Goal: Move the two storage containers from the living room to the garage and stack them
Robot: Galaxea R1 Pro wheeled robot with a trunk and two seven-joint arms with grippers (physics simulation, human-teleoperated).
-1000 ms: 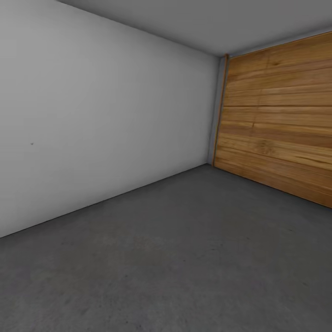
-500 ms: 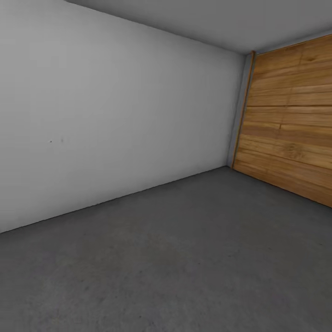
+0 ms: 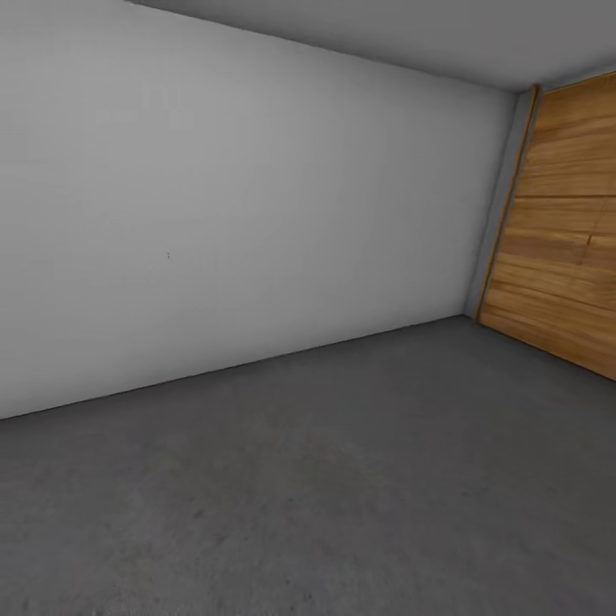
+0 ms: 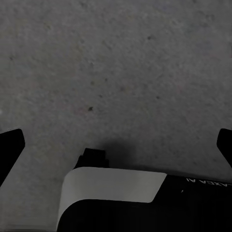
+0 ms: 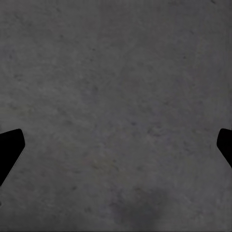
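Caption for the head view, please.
Garage corner: white wall meets wood-plank door above dark concrete floor.

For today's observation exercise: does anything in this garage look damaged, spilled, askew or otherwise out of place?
Nothing stands out. The white wall is plain apart from a tiny speck, the wood-plank door looks intact, and the concrete floor shows only its usual mottling. Both wrist views look down on floor past wide-apart fingertips.

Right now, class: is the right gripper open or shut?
Open. In the right wrist view the right gripper has its dark fingertips at opposite edges of the picture, with only dark grey mottled concrete floor between the jaws.
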